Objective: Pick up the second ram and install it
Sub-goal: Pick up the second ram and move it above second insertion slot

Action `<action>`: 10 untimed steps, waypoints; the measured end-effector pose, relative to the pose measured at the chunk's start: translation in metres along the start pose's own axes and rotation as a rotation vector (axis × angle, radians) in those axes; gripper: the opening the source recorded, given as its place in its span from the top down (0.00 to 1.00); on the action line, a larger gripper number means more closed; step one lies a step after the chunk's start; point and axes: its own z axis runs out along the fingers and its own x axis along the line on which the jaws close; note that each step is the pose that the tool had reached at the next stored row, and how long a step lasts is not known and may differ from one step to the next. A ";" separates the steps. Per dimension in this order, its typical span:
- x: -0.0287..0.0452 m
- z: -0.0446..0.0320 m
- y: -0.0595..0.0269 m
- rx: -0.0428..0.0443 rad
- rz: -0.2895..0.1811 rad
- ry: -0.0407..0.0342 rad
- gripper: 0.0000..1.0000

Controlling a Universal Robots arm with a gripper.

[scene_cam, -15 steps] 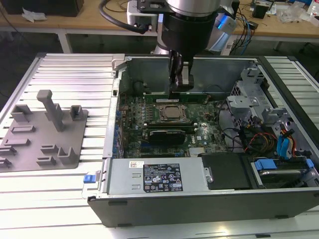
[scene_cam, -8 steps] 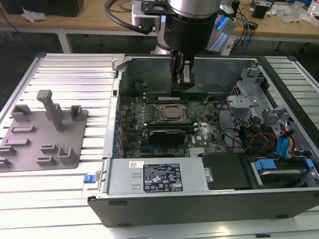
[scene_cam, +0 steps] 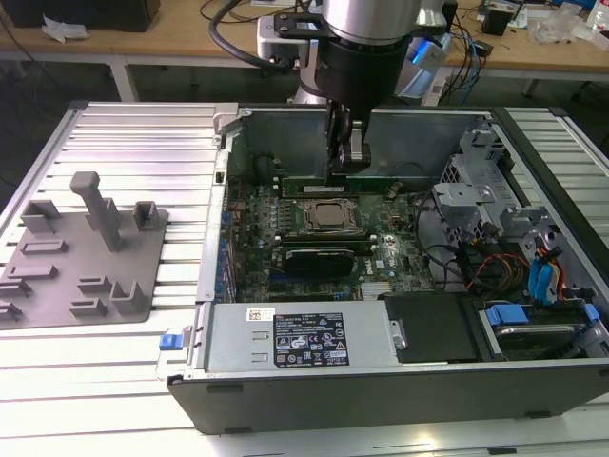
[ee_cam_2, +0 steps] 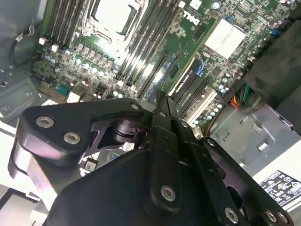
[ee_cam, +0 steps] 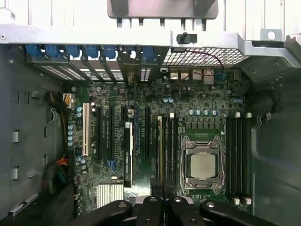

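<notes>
Your gripper [scene_cam: 345, 171], fingers pinched together on the memory stick [scene_cam: 395, 179], holds it edge-down along the slots [ee_cam: 171, 146] beside the processor socket [scene_cam: 328, 215], apparently so that its edge lines up for seating.

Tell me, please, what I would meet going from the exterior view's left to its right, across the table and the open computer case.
Grey fixture plate → blue tab on the case's edge → gripper at the second ram → metal drive cage → blue cables.
</notes>
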 end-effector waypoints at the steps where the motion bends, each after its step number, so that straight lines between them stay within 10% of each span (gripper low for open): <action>1: -0.0017 0.0009 0.0000 0.0000 0.000 -0.0001 0.91; 10: -0.0170 0.0115 -0.0004 0.0000 0.000 0.0000 0.91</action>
